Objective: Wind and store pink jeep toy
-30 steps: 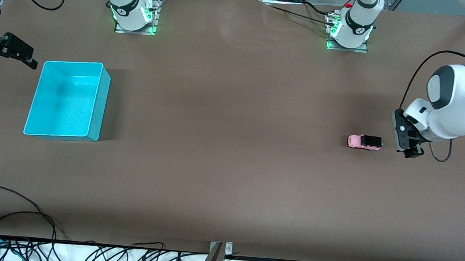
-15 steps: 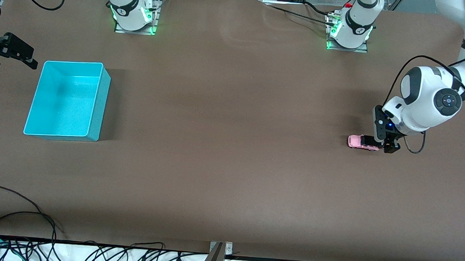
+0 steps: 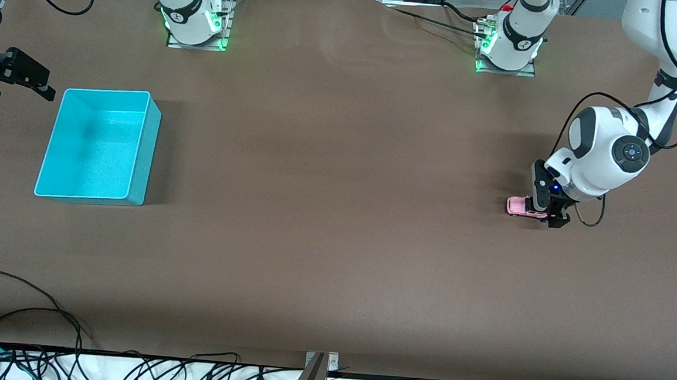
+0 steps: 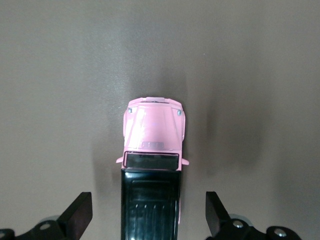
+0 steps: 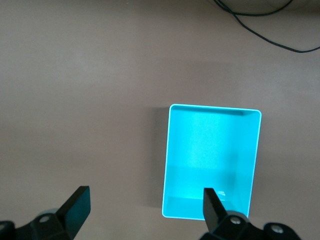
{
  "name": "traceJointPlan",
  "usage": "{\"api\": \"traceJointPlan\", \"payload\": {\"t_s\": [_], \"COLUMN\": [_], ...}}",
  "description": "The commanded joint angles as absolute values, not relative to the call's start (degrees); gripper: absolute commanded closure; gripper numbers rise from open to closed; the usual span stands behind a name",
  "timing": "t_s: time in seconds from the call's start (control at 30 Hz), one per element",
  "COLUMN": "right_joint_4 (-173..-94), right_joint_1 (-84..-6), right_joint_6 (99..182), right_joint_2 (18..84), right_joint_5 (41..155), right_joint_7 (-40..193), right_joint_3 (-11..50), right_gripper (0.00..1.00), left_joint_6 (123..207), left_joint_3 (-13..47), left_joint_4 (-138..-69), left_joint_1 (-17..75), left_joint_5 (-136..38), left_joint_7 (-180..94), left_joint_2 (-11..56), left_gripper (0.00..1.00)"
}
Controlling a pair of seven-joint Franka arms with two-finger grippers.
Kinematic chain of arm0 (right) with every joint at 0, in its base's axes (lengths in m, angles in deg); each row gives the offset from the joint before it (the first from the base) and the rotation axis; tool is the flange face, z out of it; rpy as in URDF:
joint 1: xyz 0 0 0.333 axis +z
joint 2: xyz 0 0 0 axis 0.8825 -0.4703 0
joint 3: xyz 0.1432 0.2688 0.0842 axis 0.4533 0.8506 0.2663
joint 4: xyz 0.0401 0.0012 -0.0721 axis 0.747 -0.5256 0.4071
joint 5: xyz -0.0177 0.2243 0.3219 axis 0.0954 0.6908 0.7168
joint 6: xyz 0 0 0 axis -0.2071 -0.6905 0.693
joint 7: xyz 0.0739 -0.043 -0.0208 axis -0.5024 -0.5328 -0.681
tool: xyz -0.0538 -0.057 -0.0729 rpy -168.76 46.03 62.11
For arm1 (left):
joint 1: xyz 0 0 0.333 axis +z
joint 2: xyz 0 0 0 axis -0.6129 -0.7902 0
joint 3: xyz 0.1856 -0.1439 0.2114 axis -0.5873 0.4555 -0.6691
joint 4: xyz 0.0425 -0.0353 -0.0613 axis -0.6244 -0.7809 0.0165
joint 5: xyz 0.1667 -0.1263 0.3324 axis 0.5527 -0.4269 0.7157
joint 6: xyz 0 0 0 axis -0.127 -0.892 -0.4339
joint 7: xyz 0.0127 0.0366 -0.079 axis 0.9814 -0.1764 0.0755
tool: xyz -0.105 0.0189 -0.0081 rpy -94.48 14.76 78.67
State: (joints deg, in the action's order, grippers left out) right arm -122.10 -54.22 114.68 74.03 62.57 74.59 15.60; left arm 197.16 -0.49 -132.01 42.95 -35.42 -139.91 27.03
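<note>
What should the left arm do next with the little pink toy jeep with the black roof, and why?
Probably lower a little further and then close. The left gripper is open, one finger on each side of the small pink toy jeep's black rear, with clear gaps and no contact yet. The right gripper waits open beside the empty turquoise plastic bin at the right arm's end.

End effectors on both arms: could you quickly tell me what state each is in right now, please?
Left end effector: open, straddling the pink jeep toy, not gripping it.
Right end effector: open, holding nothing, waiting beside the turquoise bin.
</note>
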Motion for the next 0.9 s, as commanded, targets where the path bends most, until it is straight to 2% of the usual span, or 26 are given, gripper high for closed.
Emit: {"api": "traceJointPlan", "payload": {"t_s": [0.0,0.1,0.2,0.27,0.3,0.37,0.43,0.5,0.87], "right_joint_4": [-120.88,-120.88,-120.88,-120.88,-120.88,-120.88,-120.88,-120.88,-120.88], "right_joint_1": [-54.04,-54.04,-54.04,-54.04,-54.04,-54.04,-54.04,-54.04,-54.04], "right_joint_6": [113.63,113.63,113.63,113.63,113.63,113.63,113.63,113.63,113.55], "right_joint_2": [73.67,73.67,73.67,73.67,73.67,73.67,73.67,73.67,73.67], "right_joint_5": [62.31,62.31,62.31,62.31,62.31,62.31,62.31,62.31,62.31], "right_joint_7": [75.03,75.03,75.03,75.03,75.03,75.03,75.03,75.03,75.03], "right_joint_3": [15.67,15.67,15.67,15.67,15.67,15.67,15.67,15.67,15.67], "right_gripper": [0.00,0.00,0.00,0.00,0.00,0.00,0.00,0.00,0.00], "left_joint_6": [198.53,198.70,198.97,198.88,198.88,198.88,198.88,198.88,198.70], "left_joint_3": [-0.48,-0.39,-0.39,-0.48,-0.48,-0.48,-0.48,-0.48,-0.48], "left_joint_4": [-131.85,-131.77,-131.77,-131.50,-131.41,-131.33,-131.24,-131.24,-131.06], "left_joint_1": [43.33,43.33,43.33,43.07,42.81,42.89,42.81,42.81,43.33], "left_joint_5": [-34.31,-34.31,-34.31,-34.31,-34.40,-34.40,-34.40,-34.40,-34.40], "left_joint_7": [-141.07,-142.22,-143.62,-143.80,-143.80,-143.80,-143.80,-143.80,-143.98], "left_joint_2": [26.12,25.77,25.77,25.59,25.33,24.80,24.71,24.71,24.71], "left_gripper": [0.03,0.18,0.51,0.55,0.61,0.78,0.90,0.93,0.91]}}
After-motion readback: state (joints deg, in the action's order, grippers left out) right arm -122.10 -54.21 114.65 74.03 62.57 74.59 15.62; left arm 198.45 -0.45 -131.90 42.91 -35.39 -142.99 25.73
